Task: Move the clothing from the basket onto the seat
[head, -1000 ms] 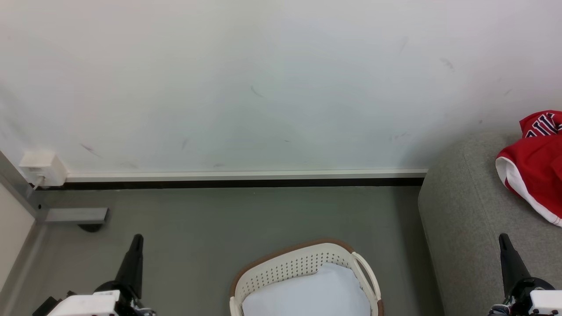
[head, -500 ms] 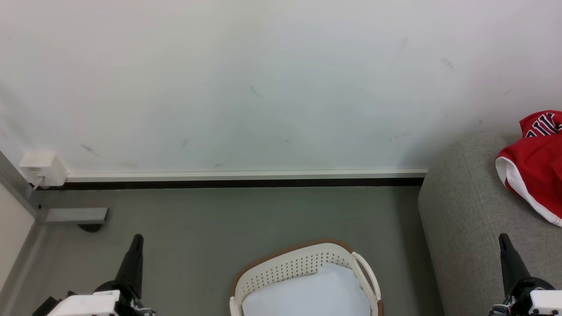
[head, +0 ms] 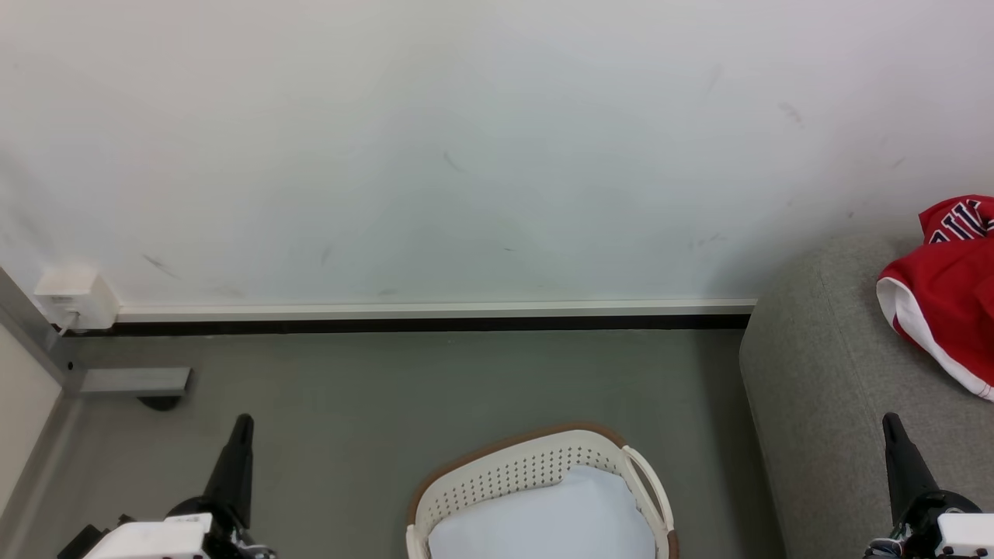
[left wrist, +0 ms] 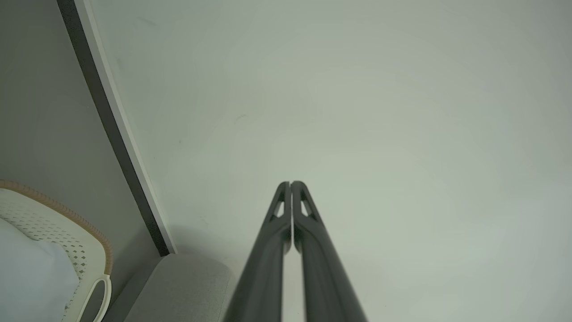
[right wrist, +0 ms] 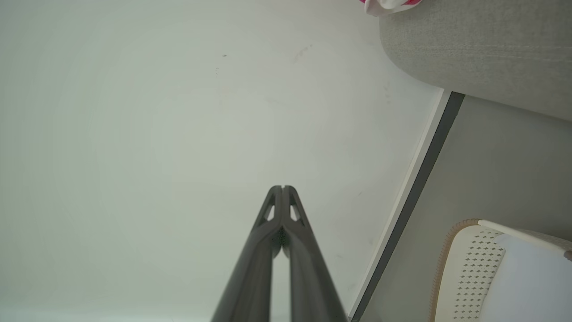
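The red jersey (head: pixel 943 299) with white trim lies crumpled on the grey sofa (head: pixel 823 388) at the right edge of the head view; a scrap of the jersey (right wrist: pixel 388 4) peeks over the sofa (right wrist: pixel 482 40) in the right wrist view. The cream basket (head: pixel 536 470) stands on the floor at bottom centre, holding a plain white cloth (head: pixel 547 520). My left gripper (head: pixel 242 423) is shut at the lower left, its tips (left wrist: pixel 290 183) together with nothing held. Over the sofa's front, my right gripper (head: pixel 889 421) is also shut and empty, and its tips (right wrist: pixel 282 188) touch.
A white wall with a dark skirting strip (head: pixel 427 324) runs behind the grey floor (head: pixel 388 388). A white socket box (head: pixel 74 299) and a metal frame foot (head: pixel 132 380) sit at the far left. The basket (left wrist: pixel 58 223) and sofa corner (left wrist: pixel 187 281) also show beside my left fingers.
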### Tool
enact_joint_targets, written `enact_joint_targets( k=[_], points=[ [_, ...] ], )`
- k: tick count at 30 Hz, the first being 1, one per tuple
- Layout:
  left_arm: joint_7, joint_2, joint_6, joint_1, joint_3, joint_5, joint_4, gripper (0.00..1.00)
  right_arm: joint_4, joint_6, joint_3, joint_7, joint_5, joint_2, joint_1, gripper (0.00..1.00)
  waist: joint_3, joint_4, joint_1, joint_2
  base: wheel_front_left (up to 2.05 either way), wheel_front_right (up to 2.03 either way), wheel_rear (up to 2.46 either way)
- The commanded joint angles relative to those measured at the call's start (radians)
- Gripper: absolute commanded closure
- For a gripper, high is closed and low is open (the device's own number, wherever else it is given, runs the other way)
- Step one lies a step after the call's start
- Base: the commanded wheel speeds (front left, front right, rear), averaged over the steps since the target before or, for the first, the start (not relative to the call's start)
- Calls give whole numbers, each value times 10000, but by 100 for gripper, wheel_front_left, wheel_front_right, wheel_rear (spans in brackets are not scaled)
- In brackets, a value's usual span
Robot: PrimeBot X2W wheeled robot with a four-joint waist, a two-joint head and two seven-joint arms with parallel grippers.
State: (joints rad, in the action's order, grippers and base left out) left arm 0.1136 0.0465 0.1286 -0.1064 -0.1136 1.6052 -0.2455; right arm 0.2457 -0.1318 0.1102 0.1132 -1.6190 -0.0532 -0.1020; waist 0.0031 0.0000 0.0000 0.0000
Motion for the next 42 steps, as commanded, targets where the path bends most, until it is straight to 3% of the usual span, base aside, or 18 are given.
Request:
enact_joint_targets(
  k=[1, 42],
  points=[
    [42, 70, 47, -75, -19, 142, -4, 100, -34, 21, 45, 11, 77, 4, -127, 100, 0, 0, 0, 0, 0, 0, 0],
    [41, 71, 48, -75, -18, 143, -2, 100, -33, 21, 61, 33, 97, 15, -131, 100, 0, 0, 0, 0, 0, 0, 0]
  ],
)
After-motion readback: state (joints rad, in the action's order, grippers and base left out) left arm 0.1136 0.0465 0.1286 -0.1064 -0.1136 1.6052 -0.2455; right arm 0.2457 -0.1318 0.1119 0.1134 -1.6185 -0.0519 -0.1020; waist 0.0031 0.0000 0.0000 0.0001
